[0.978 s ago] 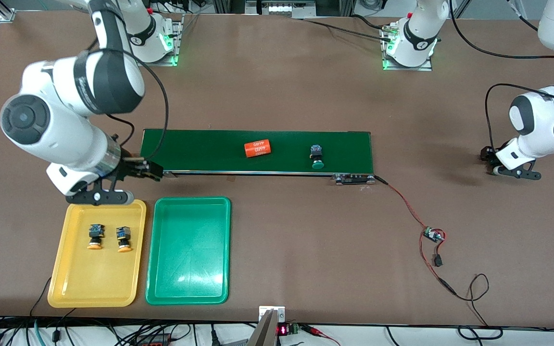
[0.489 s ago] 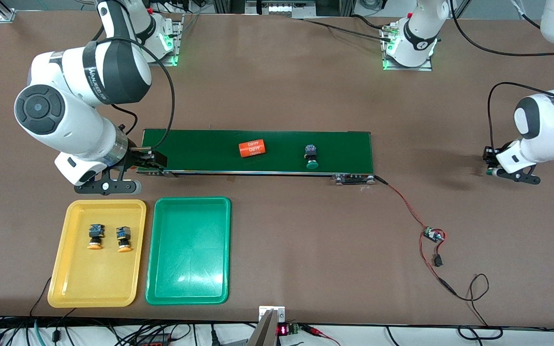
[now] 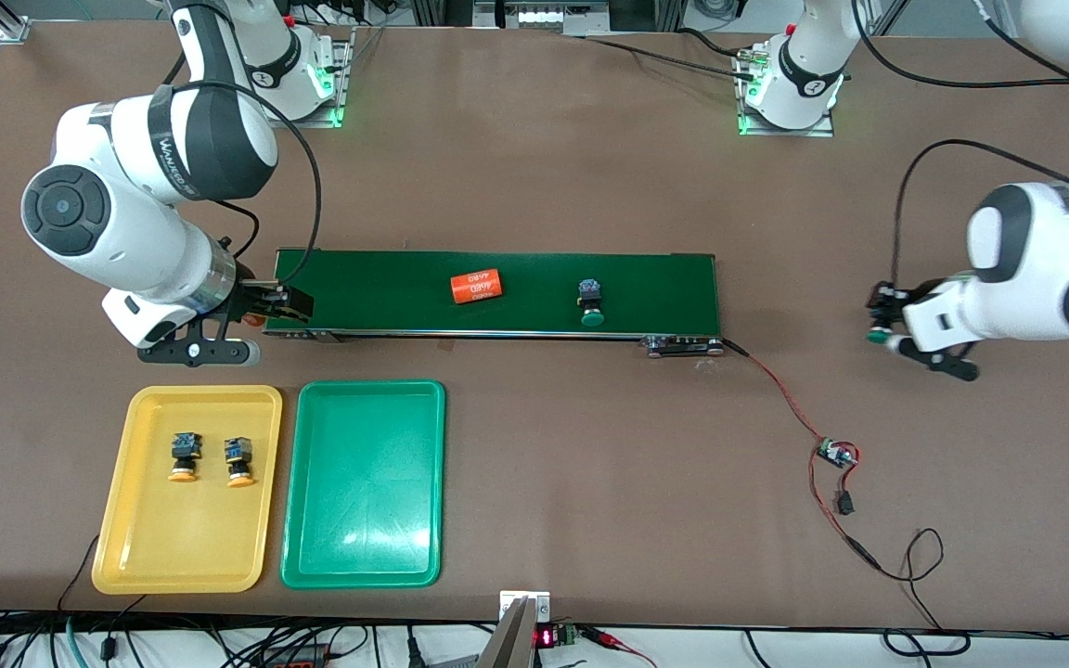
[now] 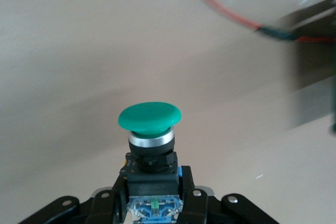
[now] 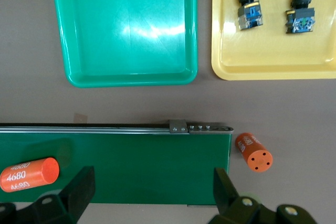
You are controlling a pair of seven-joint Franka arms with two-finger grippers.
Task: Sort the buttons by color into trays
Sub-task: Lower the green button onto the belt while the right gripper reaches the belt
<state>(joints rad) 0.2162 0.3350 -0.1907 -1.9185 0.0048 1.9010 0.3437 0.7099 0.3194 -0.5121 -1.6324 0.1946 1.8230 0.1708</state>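
Note:
My left gripper (image 3: pixel 880 320) (image 4: pixel 153 199) is shut on the black-and-blue body of a green button (image 4: pixel 149 117) (image 3: pixel 876 338), above the bare table off the conveyor's end at the left arm's side. A second green button (image 3: pixel 590 304) lies on the belt. Two yellow-orange buttons (image 3: pixel 184 456) (image 3: pixel 238 461) (image 5: pixel 247 3) (image 5: pixel 302 6) lie in the yellow tray (image 3: pixel 177 547) (image 5: pixel 273 64). The green tray (image 3: pixel 363 520) (image 5: pixel 126 30) beside it holds nothing. My right gripper (image 3: pixel 286 311) (image 5: pixel 152 190) hangs open over the belt's end nearest the trays.
The dark-green conveyor belt (image 3: pixel 664 283) (image 5: pixel 131 161) carries an orange "4680" cylinder (image 3: pixel 477 287) (image 5: pixel 29 174). Another orange cylinder (image 5: pixel 253 152) lies on the table just off the belt's end under the right arm. A red wire with a small circuit board (image 3: pixel 834 454) trails from the conveyor's other end.
My left gripper shut on the green button and carried it toward the conveyor. The belt's cylinder and green button drifted toward the right arm's end. The right arm pulled back from the yellow tray.

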